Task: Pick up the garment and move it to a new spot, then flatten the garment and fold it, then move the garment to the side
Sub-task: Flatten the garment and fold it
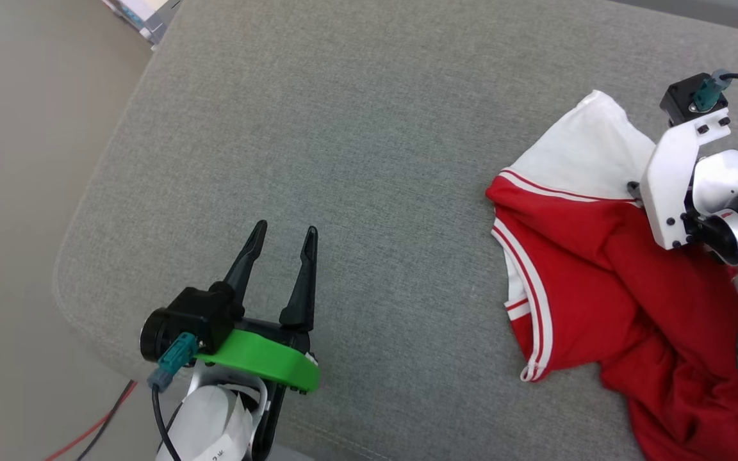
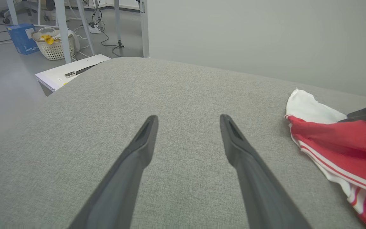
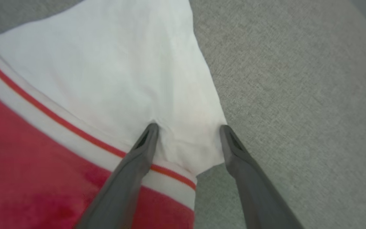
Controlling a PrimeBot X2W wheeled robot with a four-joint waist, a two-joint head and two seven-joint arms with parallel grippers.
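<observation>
Garment (image 1: 587,282) first: it lies crumpled on the right side of the grey cushion (image 1: 369,128), and its red body runs off my head view at the right and near edges. One white sleeve (image 1: 590,150) sticks out toward the far side, with red-and-white striped trim where it joins the red cloth. A second striped edge curves down the garment's left side and ends in a small turned-up corner near the front. I can't see any chest lettering from here.

My right gripper (image 3: 188,126) is down on that white sleeve with its jaws spread wide. In the right wrist view one fingertip sits on the white cloth just past the striped trim, and the other is at the sleeve's edge where cloth meets cushion. The fabric between them is slightly puckered, but nothing is pinched. In the head view a white wrist bracket (image 1: 680,186) covers the fingers.

My left gripper (image 1: 286,227) is well apart from the garment, over bare cushion at the near left, fingers pointing toward the far side. Its jaws are also spread and hold nothing.

Beyond the cushion's far left corner, the left wrist view shows a white basket (image 2: 54,47), a blue box (image 2: 22,38) and metal table legs on the floor.
</observation>
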